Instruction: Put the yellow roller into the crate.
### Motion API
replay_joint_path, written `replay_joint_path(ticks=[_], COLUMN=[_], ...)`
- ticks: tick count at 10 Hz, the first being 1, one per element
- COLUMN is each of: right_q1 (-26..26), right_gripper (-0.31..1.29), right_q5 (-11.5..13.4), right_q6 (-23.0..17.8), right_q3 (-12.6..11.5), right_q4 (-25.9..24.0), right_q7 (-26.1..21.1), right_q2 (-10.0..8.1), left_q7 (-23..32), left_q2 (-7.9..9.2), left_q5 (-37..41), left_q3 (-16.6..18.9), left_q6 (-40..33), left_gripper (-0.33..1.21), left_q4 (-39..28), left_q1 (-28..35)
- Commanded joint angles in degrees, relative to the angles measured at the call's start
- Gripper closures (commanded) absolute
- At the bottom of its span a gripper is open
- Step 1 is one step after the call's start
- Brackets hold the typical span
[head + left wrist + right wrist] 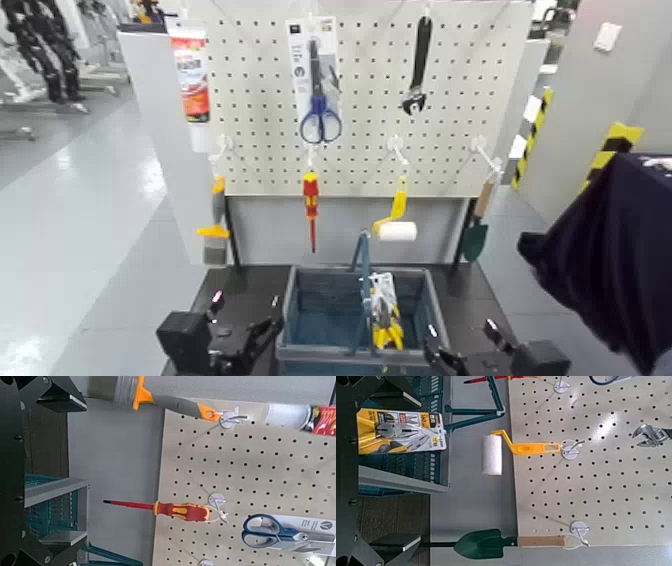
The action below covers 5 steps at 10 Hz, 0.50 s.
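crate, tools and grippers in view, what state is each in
Crate: upright, hoop handle raised, a package inside
Yellow roller: hanging, not in the crate
Screwdriver: hanging, tip down
Scissors: closed, hanging on their card
Trowel: hanging, blade down
Left gripper: open, holding nothing
Right gripper: open, holding nothing

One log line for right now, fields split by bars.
yellow roller: hanging on pegboard | crate: below, holds packaged pliers | right gripper: jaws open, empty
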Motion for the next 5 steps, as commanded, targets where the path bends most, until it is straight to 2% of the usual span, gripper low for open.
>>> replay_joint_path(ticks=[1,5], right_q1=[0.01,-0.34], right_gripper=[0.13,0.13], right_q5=[0.0,-0.18], right_q6=[0.1,1.24], right_q3=[0.01,0.01], right_q4=[-0.08,-0.08], right_q7=[-0.09,0.09], right_q2=[-0.01,-0.1], left_q7=[0.16,0.16], left_q2=[-0.11,-0.38], left_q5=[-0.12,0.06], left_q3=[0.22,0.48], left_q6=[-0.03,-0.21], left_gripper=[0.17,0.17], left_q4=[0.0,0.09], left_q1=[0.13,0.3])
